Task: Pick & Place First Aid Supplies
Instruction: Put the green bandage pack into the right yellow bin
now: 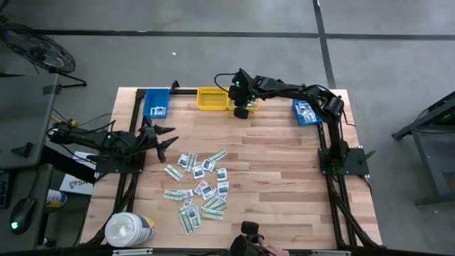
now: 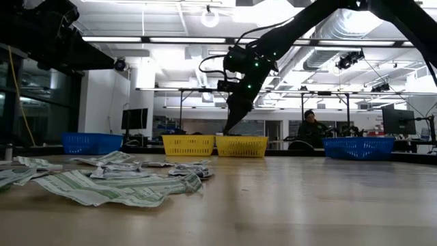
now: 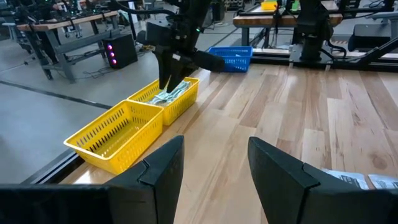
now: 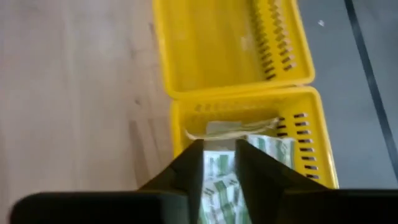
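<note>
The first aid packets [image 1: 201, 186] lie loose in a pile on the table's near middle, also low in the low view [image 2: 116, 181]. A few green-white packets [image 4: 264, 146] lie inside one yellow bin [image 4: 314, 155] at the far edge; the yellow bin beside it [image 4: 217, 50] shows none. My right gripper [image 4: 219, 146] points down into the filled bin [image 3: 180, 99], fingers open by a narrow gap through which a packet shows below. My left gripper [image 1: 165, 139] hovers open near the table's left side, away from the pile.
A blue bin [image 1: 156, 103] stands at the far left and another [image 1: 306, 112] at the far right, each with some packets. A big white tub [image 1: 128, 229] sits at the near left corner. Bare wood [image 1: 284, 171] stretches right of the pile. A person [image 2: 311, 126] sits beyond the table.
</note>
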